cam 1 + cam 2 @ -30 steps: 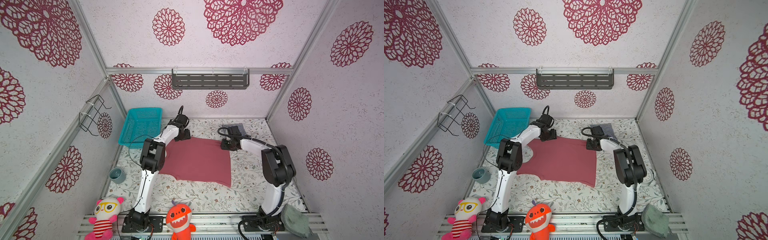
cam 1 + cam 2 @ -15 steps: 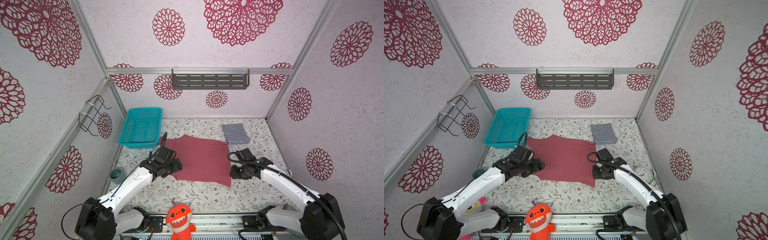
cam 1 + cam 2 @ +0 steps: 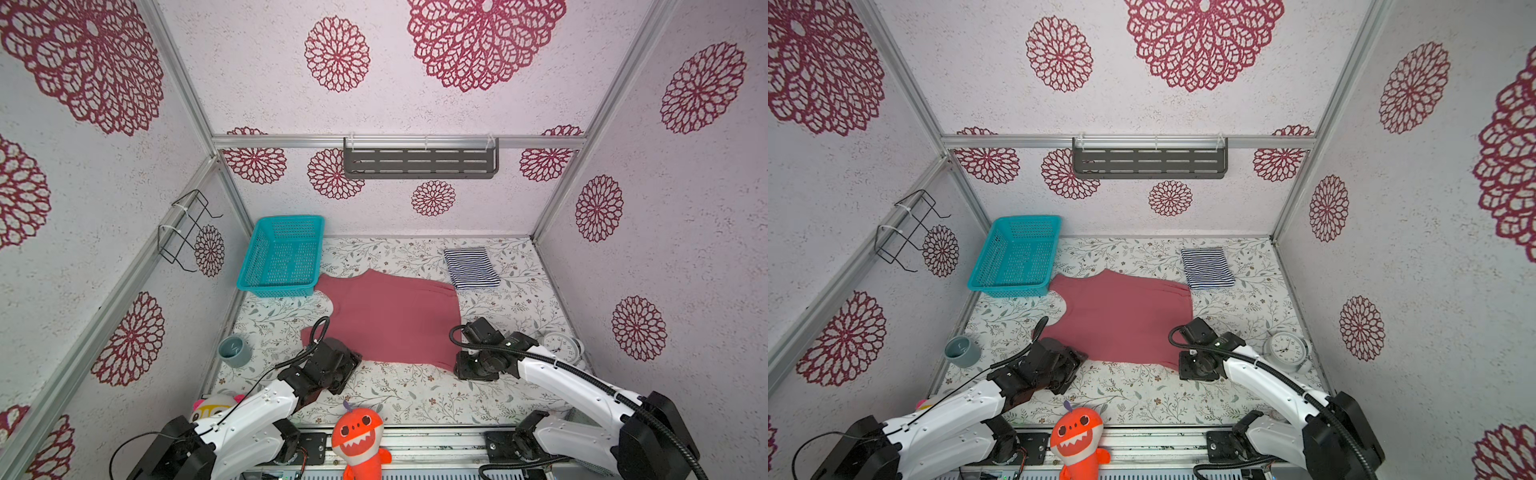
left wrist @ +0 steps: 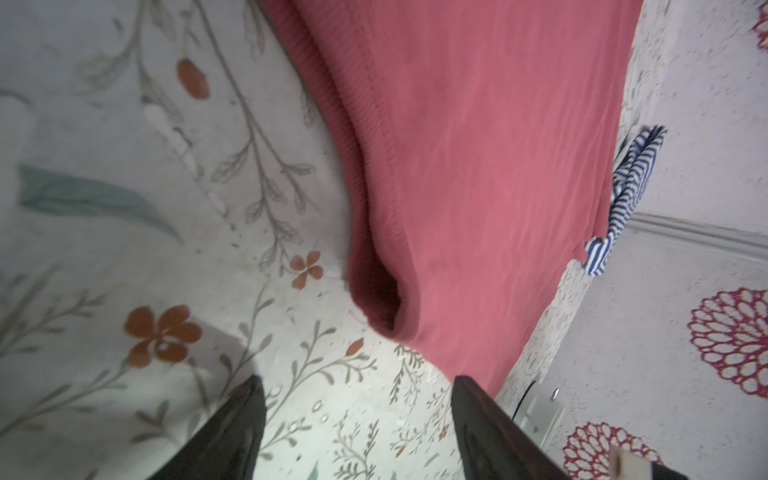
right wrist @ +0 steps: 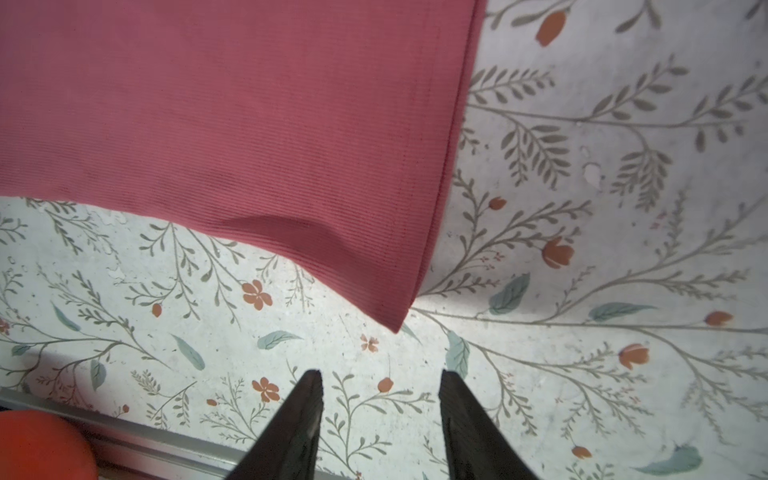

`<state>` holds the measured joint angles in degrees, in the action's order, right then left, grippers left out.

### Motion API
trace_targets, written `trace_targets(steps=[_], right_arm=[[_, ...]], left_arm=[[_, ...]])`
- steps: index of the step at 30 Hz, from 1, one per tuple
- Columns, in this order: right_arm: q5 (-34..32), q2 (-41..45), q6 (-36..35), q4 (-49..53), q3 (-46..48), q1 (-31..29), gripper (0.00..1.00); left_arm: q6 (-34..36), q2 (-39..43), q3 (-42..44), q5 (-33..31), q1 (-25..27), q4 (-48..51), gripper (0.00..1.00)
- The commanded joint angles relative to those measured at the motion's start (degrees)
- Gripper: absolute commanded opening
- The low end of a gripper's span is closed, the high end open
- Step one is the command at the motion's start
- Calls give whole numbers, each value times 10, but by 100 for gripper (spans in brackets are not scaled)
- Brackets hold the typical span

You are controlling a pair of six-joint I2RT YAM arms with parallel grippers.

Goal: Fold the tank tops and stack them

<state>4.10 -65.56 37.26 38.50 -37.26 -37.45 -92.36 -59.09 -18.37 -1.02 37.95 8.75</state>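
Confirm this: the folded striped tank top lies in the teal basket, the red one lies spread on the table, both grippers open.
One thing is wrong. Both top views show the striped tank top folded on the table, far right, not in the teal basket. The rest holds: the red tank top lies spread, left gripper and right gripper open.
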Motion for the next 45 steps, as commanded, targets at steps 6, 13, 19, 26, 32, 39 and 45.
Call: trace_targets(steps=[6,13,19,26,32,39,45], right_arm=[[-10,-27,22,-43,17,-10,47],[-11,-43,36,-62,26,-12,40],[-22,-50,33,-70,20,-12,23],[-40,-28,31,-28,15,-13,0],[-30,23,32,42,10,-17,0],[-51,39,-12,132,-62,-13,0],[-75,-8,-65,139,-107,11,0]], left_arm=[[-30,-75,-34,-73,14,-73,63],[-46,-97,-38,-81,27,-88,45],[-50,-81,-35,-86,28,-64,22],[-51,-51,-33,-84,39,-16,2],[-85,3,-37,-115,101,81,0],[-17,29,-111,-140,107,222,0],[92,-17,-176,-111,56,249,0]])
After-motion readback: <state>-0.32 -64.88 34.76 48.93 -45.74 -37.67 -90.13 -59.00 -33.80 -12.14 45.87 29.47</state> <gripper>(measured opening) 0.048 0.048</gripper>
